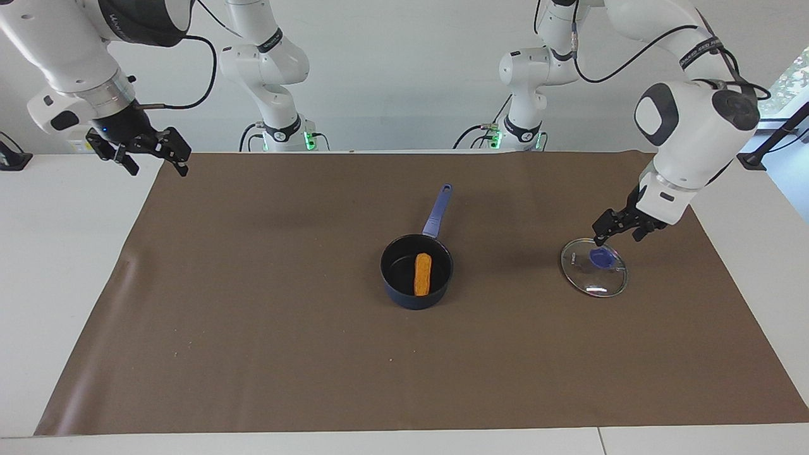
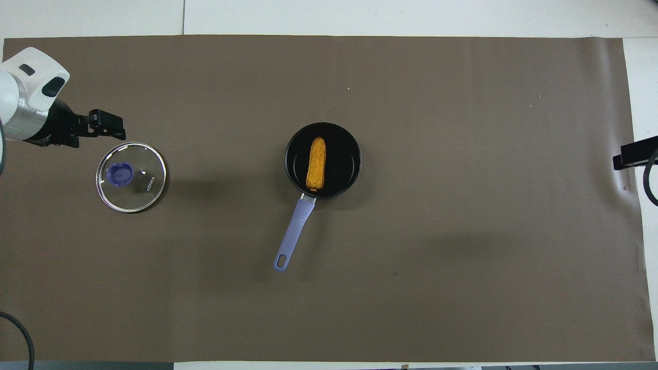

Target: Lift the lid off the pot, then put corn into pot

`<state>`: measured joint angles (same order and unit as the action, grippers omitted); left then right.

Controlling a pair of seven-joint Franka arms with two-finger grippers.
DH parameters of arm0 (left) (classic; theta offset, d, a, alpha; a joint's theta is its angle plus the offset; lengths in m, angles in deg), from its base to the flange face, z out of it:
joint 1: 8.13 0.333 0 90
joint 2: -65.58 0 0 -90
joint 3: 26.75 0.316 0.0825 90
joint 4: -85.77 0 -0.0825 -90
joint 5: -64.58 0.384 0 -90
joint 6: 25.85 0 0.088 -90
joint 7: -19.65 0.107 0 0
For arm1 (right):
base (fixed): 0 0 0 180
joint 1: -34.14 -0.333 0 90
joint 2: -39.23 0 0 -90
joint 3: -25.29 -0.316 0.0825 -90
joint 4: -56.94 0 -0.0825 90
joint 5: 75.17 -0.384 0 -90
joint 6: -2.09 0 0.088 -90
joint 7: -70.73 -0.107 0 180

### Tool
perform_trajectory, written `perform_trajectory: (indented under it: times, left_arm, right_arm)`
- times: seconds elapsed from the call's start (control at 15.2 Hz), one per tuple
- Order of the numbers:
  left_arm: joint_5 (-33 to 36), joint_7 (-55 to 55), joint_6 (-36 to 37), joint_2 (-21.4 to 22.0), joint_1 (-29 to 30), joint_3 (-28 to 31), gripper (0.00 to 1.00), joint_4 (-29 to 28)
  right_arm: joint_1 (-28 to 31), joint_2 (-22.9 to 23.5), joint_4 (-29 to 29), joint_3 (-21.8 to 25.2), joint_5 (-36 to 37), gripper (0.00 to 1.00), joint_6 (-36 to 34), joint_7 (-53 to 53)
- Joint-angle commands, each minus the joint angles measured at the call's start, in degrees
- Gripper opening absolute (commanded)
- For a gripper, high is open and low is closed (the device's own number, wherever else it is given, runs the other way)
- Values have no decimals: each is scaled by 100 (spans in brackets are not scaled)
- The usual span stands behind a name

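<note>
The pot (image 1: 393, 287) stands uncovered in the middle of the brown mat, its light blue handle (image 1: 438, 212) pointing toward the robots. The corn (image 1: 422, 274) lies inside it; the overhead view shows the pot (image 2: 345, 154) and the corn (image 2: 316, 163) too. The lid (image 1: 594, 266) lies flat on the mat toward the left arm's end, blue knob up, also in the overhead view (image 2: 131, 176). My left gripper (image 1: 621, 238) is open and empty, well above the lid's edge (image 2: 115, 128). My right gripper (image 1: 158, 167) is open, raised over the mat's edge at the right arm's end (image 2: 635, 154).
The brown mat (image 1: 253, 316) covers most of the white table (image 1: 57, 253). Nothing else lies on it. The arms' bases stand at the table's edge nearest the robots.
</note>
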<state>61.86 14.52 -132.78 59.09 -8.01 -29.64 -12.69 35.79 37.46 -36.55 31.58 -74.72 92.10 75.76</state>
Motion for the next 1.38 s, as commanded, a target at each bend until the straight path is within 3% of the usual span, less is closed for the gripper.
perform_trajectory:
  times: [0.0,0.2,0.4,0.46,0.66,0.92,1.32]
  left_arm:
    - [96,83,557,533,-82,26,100,-67]
    - [166,109,988,964,-240,25,100,-225]
    - [184,170,1060,1631,-328,25,100,-961]
    - [176,249,1007,1668,-337,25,100,-1051]
    - [176,259,1050,1363,-372,52,100,-466]
    - [176,224,2462,624,-740,253,100,1116]
    - [167,250,2211,825,-785,280,100,733]
  right_arm:
    - [90,-105,-152,-128,7,100,95,-1]
    - [90,-96,-151,-93,-45,100,121,-106]
    - [72,-70,-125,-102,-28,100,104,-116]
    - [107,-53,-125,-102,-37,100,104,-98]
    - [125,-35,-125,-67,-45,100,138,-89]
    - [116,-26,-72,-67,-28,100,192,-72]
    - [134,-8,-46,-49,-10,100,192,-98]
